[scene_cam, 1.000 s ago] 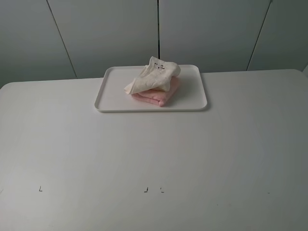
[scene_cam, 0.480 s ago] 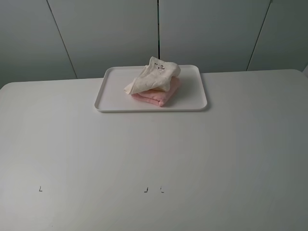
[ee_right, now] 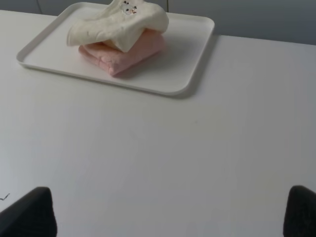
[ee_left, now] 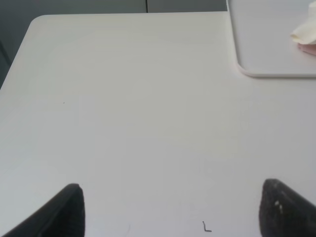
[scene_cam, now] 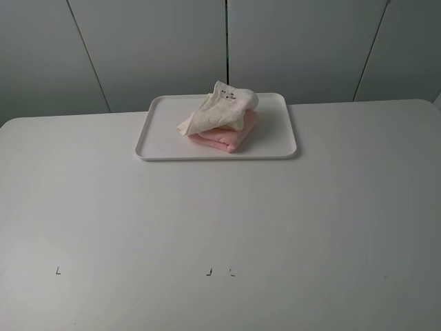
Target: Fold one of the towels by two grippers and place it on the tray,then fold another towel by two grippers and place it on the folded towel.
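Nothing has moved since a moment ago; both towels sit just where they were. On the flat white tray (scene_cam: pixel 157 141) with its low rim and round corners lies the soft pink towel (scene_cam: pixel 224 139), folded into a thick pad. The fuzzy cream towel (scene_cam: pixel 219 112) rests on top of it, loosely folded and a bit lumpy, with one corner hanging toward the tray's bare side. The tray stands at the far side of the smooth white table (scene_cam: pixel 220 227). The left gripper (ee_left: pixel 170 210) hangs high over bare table, well apart from the tray, jaws spread wide and holding nothing. The right gripper (ee_right: pixel 170 212) does the same, facing the tray.
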